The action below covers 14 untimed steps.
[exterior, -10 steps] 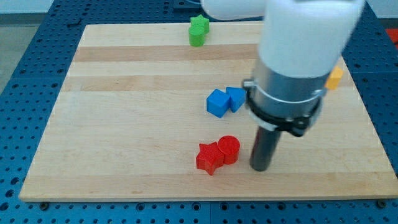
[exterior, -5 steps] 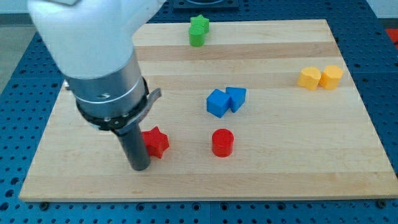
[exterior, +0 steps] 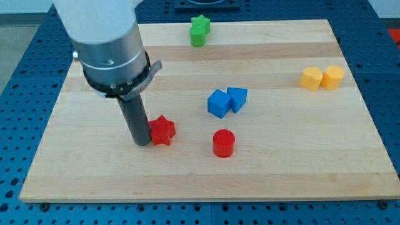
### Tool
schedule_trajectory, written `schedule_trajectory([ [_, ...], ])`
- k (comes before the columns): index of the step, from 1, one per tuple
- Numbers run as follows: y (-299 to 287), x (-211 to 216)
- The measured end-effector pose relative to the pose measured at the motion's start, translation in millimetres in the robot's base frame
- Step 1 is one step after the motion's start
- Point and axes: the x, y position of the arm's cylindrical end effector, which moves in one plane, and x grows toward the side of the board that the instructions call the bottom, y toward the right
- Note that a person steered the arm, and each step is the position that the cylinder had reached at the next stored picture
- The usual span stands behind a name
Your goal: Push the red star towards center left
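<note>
Red star (exterior: 162, 130) touches my tip (exterior: 142, 142) on its left

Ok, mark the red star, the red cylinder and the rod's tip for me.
red star (exterior: 162, 130), camera view, on its top face.
red cylinder (exterior: 223, 138), camera view, on its round top.
my tip (exterior: 142, 142), camera view, at the rod's lower end, right against the star's left side.

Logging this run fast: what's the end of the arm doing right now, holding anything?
No hand: the arm ends in a rod, holding nothing.
My tip rests on the board, touching the red star on its left side in the view.
</note>
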Motion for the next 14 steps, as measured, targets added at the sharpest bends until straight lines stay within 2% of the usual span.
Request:
schedule_trajectory([
  [3,57,30],
  [5,62,-14],
  [7,20,-51],
  [8,13,-58],
  [10,7,-24],
  [11,-12,-32],
  [13,-12,-104],
  [14,-11,-101],
])
